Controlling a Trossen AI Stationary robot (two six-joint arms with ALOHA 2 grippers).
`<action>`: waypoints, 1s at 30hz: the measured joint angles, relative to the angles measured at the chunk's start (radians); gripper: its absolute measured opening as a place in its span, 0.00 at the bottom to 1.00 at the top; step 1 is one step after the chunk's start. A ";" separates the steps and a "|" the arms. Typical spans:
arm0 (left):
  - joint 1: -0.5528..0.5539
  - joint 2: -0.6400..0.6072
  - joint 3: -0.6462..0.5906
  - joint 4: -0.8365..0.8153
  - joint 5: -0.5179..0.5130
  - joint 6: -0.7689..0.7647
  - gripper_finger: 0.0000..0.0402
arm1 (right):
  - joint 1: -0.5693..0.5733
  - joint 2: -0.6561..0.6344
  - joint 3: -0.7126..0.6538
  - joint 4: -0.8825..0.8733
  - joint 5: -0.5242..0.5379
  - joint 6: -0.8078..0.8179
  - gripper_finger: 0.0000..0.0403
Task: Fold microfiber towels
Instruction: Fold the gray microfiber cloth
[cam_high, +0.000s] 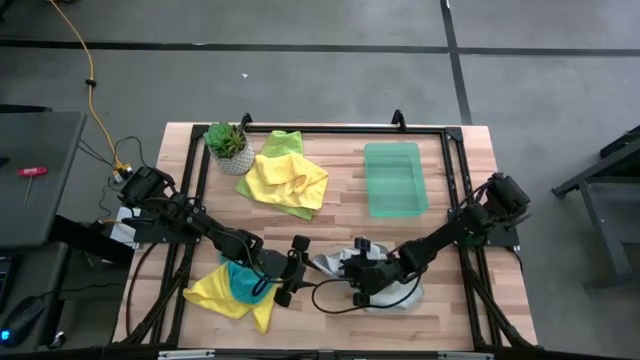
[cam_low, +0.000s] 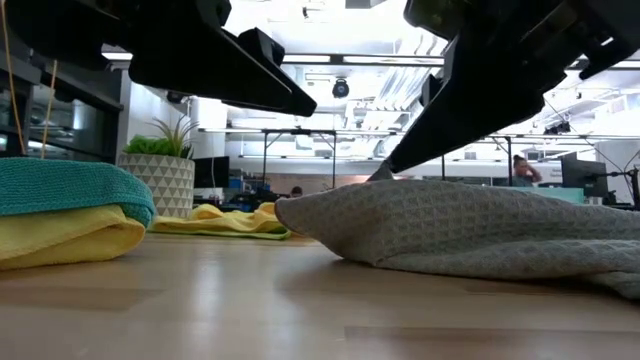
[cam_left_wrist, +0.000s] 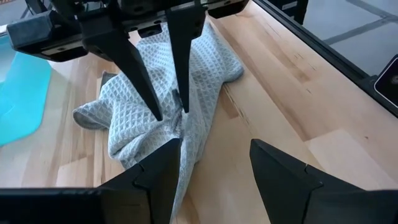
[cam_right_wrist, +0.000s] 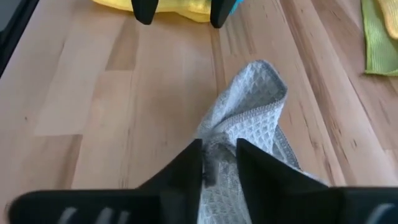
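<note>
A grey waffle-weave microfiber towel (cam_high: 398, 293) lies crumpled on the wooden table near the front, right of centre. My right gripper (cam_right_wrist: 219, 155) is shut on it, reaching in from the right. My left gripper (cam_left_wrist: 214, 155) hovers open just left of the towel's near corner (cam_right_wrist: 258, 71), above the table, touching nothing. Behind the left gripper, at the front left, a teal towel (cam_high: 242, 282) lies bunched on a yellow towel (cam_high: 212, 295). My right gripper pinches a raised fold of the grey towel (cam_right_wrist: 219, 134) between its two fingers, near the towel's left end. The fingers (cam_left_wrist: 146, 81) slant down at it from the table's right side. The fold stands up in a small peak (cam_low: 380, 176); the rest of the towel lies slack on the table.
A yellow towel on a lime one (cam_high: 288, 180) lies at the back, left of centre, beside a potted plant (cam_high: 228, 145). A translucent green tray (cam_high: 395, 178) sits at the back right. A black frame rail (cam_high: 320, 128) runs round the table. Bare wood shows mid-table.
</note>
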 joint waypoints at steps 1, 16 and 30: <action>0.000 0.000 0.000 0.002 0.000 0.000 0.46 | 0.000 0.000 0.000 0.000 0.000 -0.005 0.16; 0.001 0.000 0.000 0.043 -0.165 0.025 0.46 | -0.015 0.000 0.000 0.241 -0.005 -0.149 0.00; 0.002 0.000 0.000 0.060 -0.157 -0.026 0.46 | -0.026 -0.001 0.000 0.315 0.087 -0.154 0.00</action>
